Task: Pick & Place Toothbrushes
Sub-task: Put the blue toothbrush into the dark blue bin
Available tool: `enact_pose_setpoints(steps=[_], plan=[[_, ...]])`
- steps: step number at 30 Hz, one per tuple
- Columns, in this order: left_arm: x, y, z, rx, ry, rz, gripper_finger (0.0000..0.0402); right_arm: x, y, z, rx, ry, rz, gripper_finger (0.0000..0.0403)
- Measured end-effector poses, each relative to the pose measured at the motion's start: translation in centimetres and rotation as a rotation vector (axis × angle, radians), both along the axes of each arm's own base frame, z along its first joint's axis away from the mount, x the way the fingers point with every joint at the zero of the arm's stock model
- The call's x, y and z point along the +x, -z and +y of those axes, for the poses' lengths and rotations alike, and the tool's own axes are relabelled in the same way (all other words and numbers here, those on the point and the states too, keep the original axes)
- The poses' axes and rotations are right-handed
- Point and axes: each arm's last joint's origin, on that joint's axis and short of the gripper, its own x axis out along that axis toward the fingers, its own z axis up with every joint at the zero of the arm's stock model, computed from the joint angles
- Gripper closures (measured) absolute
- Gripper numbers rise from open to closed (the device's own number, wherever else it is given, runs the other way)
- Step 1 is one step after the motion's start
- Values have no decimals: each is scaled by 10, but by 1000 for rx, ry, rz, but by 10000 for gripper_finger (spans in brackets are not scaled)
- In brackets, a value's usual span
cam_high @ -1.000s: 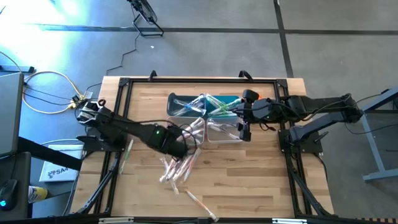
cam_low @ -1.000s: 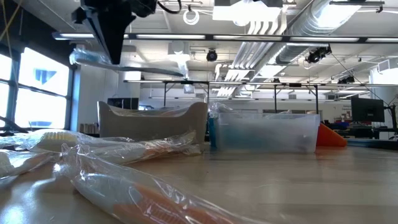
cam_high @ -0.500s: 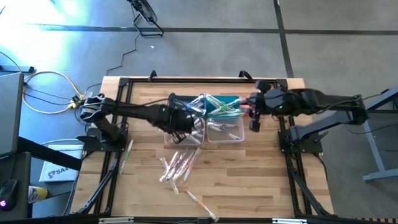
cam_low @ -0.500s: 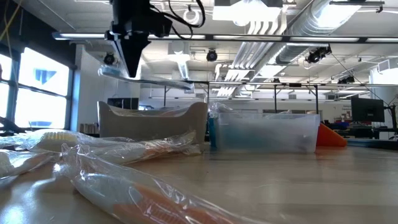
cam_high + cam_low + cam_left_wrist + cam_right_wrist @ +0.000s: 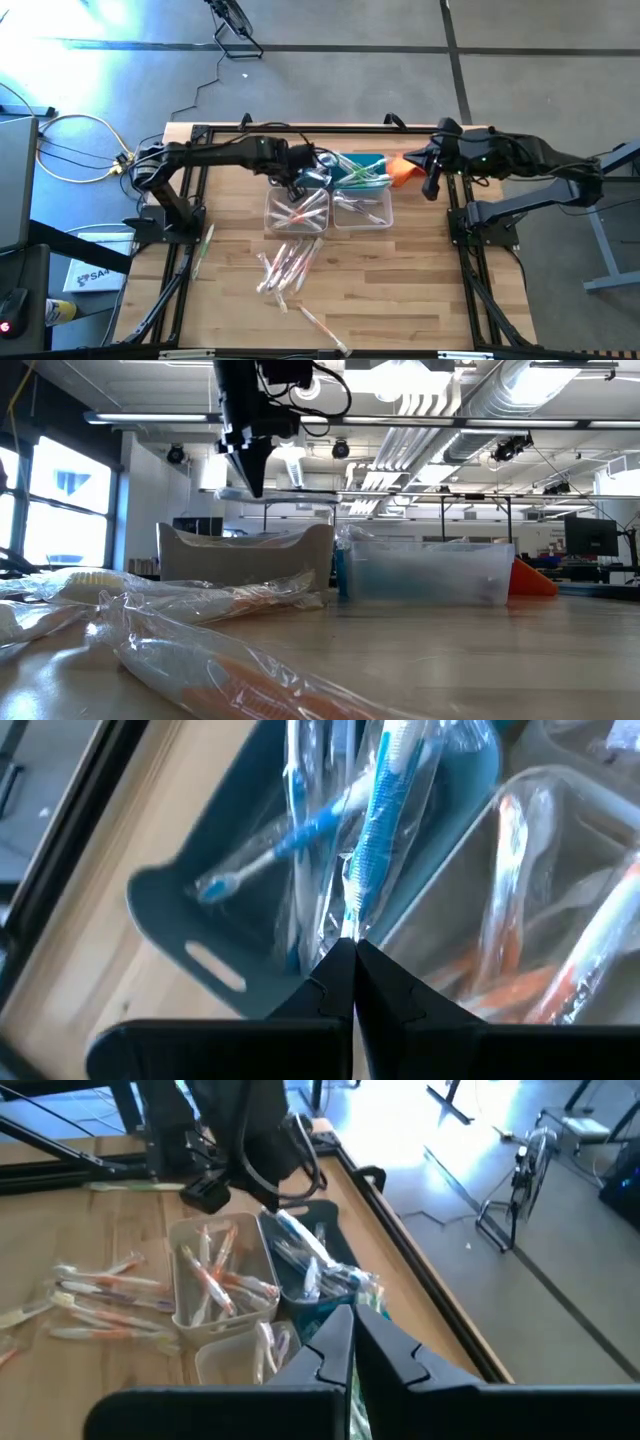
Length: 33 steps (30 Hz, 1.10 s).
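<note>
The left end effector [image 5: 303, 172] hangs over the dark blue rectangular plastic bin [image 5: 283, 162] at the far side of the pale wooden slatted desk [image 5: 400, 280], its two dark fingers [image 5: 335, 982] clenched on the clear wrapper of a blue-handled toothbrush [image 5: 383, 810]. In the left wrist view that wrapped brush hangs straight out from the pinched fingertips above the blue bin [image 5: 190, 920], where another blue toothbrush [image 5: 275, 850] lies inside. From desk height the left end effector [image 5: 252, 478] is seen raised well above the bins, a pale wrapped strip crossing at its tip.

Just beside the blue bin, nearer the front of the desk, a clear rectangular plastic bin [image 5: 296, 209] holds wrapped orange-red toothbrushes [image 5: 305, 208]; a second clear bin [image 5: 362, 208] next to it holds whitish ones. A teal bin [image 5: 360, 165] with green-handled brushes sits behind that second clear bin.

A loose pile of wrapped toothbrushes [image 5: 287, 266] lies on the bare desk, in front of the clear bins, with one stray brush [image 5: 322, 327] near the front edge and a green one [image 5: 203, 248] beside the left arm's frame.

The right end effector [image 5: 428, 176] is at the right edge of the desk, next to a crumpled orange cloth [image 5: 401, 170]; its fingers [image 5: 345, 1342] are clenched together with nothing between them, well apart from the bins.
</note>
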Motion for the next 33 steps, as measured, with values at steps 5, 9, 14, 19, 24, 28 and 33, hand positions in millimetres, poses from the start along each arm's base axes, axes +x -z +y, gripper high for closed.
enact_pose_setpoints(steps=[5,9,14,19,24,28,33], plan=[[-1,1,17,16,47,0,401,-3,3,0,28,19,21,399],[-4,12,29,24,67,16,401,-2,3,0,30,20,23,400],[-8,41,40,-8,82,3,401,-2,3,0,30,21,24,400],[-13,59,50,-6,51,-6,401,-2,3,0,29,21,21,400],[-14,65,61,-3,52,-64,401,-2,2,-1,3,63,11,400],[-16,71,68,-29,45,-99,401,-2,2,-2,-13,90,11,400],[-21,81,68,-63,46,-92,401,-2,2,-2,-17,95,11,400]])
